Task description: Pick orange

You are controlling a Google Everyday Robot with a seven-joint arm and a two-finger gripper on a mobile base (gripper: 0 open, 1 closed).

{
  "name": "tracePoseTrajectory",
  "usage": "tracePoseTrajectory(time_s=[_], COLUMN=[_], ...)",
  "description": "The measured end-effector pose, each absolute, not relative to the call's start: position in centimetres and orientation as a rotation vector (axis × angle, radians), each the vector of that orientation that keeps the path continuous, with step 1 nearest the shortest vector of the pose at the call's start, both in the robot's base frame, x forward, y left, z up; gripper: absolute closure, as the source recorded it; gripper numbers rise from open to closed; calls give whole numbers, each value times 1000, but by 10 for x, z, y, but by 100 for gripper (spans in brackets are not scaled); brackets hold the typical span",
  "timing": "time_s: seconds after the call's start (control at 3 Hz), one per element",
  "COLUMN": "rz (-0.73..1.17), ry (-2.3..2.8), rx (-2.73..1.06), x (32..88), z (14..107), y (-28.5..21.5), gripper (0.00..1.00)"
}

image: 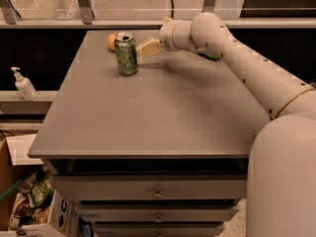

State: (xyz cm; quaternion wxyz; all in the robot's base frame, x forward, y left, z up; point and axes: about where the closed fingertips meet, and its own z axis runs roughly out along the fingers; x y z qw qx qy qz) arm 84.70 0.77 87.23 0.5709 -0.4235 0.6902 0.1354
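The orange (111, 40) sits at the far left of the grey table (158, 112), mostly hidden behind the green soda can (126, 55), which stands upright just in front of it. My gripper (147, 48) reaches in from the right over the far part of the table. Its tan fingers point left and end just right of the can's top. It is a short way right of the orange and holds nothing that I can see.
A white pump bottle (22, 84) stands on a ledge left of the table. Cardboard boxes with clutter (24, 196) sit on the floor at lower left. Drawers (157, 194) run under the table front. A railing (98, 21) runs behind the table.
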Motion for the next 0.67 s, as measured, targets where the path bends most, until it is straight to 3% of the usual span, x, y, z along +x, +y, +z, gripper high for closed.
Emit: tracePoseTrajectory(time_s=[0.67], rz=[391], ry=[1573], rx=[-979], x=[867], z=[891], y=[60], gripper=[0])
